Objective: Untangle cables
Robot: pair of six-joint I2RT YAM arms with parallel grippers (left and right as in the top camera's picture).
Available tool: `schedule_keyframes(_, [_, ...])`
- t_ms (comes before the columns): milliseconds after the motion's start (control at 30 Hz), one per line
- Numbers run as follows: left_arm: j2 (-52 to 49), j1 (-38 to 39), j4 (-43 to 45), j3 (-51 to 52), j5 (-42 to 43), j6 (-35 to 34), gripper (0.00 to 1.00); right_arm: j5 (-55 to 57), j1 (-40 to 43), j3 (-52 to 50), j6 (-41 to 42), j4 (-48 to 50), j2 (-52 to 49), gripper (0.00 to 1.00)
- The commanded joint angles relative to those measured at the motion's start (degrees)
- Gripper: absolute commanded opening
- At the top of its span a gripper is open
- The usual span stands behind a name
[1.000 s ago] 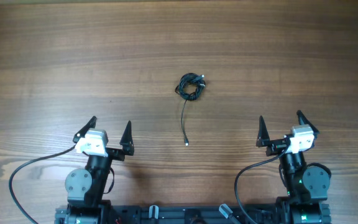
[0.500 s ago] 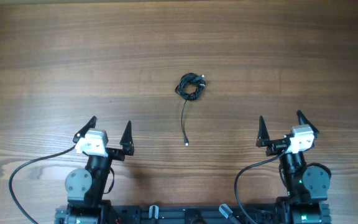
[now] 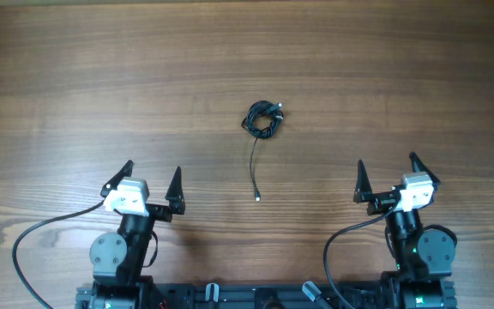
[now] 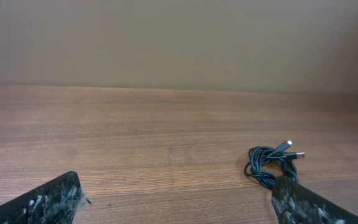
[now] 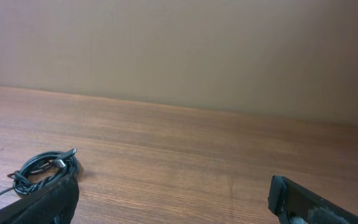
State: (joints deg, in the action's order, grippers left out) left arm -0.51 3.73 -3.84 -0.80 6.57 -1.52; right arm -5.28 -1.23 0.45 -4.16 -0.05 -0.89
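A small black coiled cable bundle lies on the wooden table near the middle, with one loose end trailing down to a plug. It also shows in the left wrist view at lower right and in the right wrist view at lower left. My left gripper is open and empty at the near left, well apart from the cable. My right gripper is open and empty at the near right, also apart from it.
The wooden table stretches bare to the far edge, where a plain beige wall rises. The arm bases and their black leads sit along the near edge.
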Motion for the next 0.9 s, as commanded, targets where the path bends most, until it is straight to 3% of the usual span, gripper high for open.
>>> schedule_keyframes(0, [0.0, 0.2, 0.0, 0.5, 0.9, 1.1, 1.00, 0.8, 0.2, -0.1, -0.3, 0.2, 0.7, 1.00])
schedule_keyframes(867, [0.0, 0.3, 0.0, 0.5, -0.4, 1.1, 1.00, 0.8, 0.2, -0.1, -0.3, 0.2, 0.7, 1.00])
